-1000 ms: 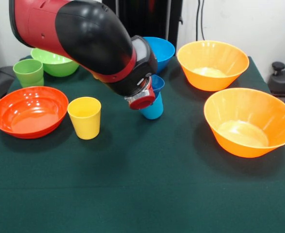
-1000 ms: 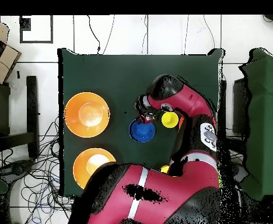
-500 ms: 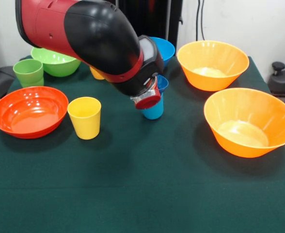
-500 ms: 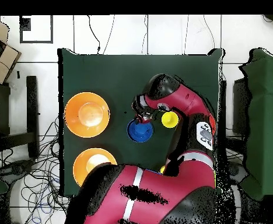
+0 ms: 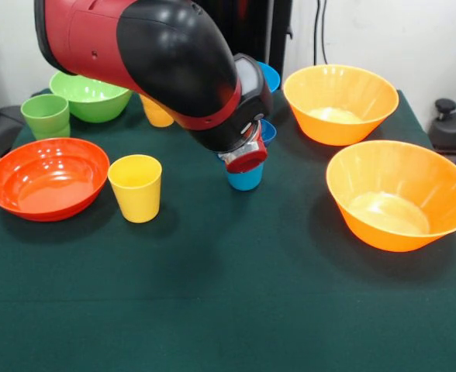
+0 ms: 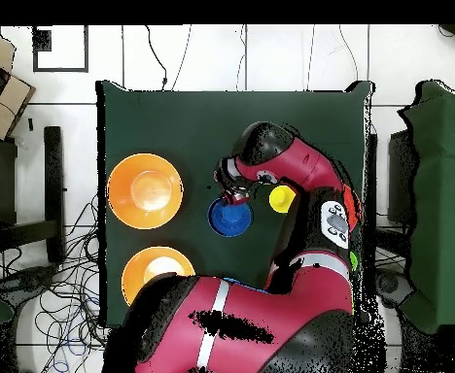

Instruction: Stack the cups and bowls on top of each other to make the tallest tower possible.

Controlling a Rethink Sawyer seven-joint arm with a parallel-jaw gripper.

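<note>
My arm's wrist end (image 5: 242,157) hangs low over the middle of the table, and the gripper (image 6: 233,192) is mostly hidden under it. A light blue cup (image 5: 246,178) stands just below the wrist. A small dark blue bowl (image 5: 266,132) (image 6: 230,218) shows right above that cup; whether it rests on the cup I cannot tell. Behind the arm peeks a medium light blue bowl (image 5: 270,75). One yellow cup (image 5: 136,187) stands beside the red-orange bowl (image 5: 47,177). A second yellow cup (image 5: 157,113) is behind the arm. No tower taller than this is in view.
A green bowl (image 5: 88,97) and a green cup (image 5: 45,115) stand at the far left. Two large orange bowls (image 5: 340,102) (image 5: 401,194) fill the right side. The table's edge runs close beside the nearer orange bowl.
The arm's wrist has slid to the right in the front view, and the dark blue bowl shifted the same way. The second yellow cup has come out from behind the arm.
</note>
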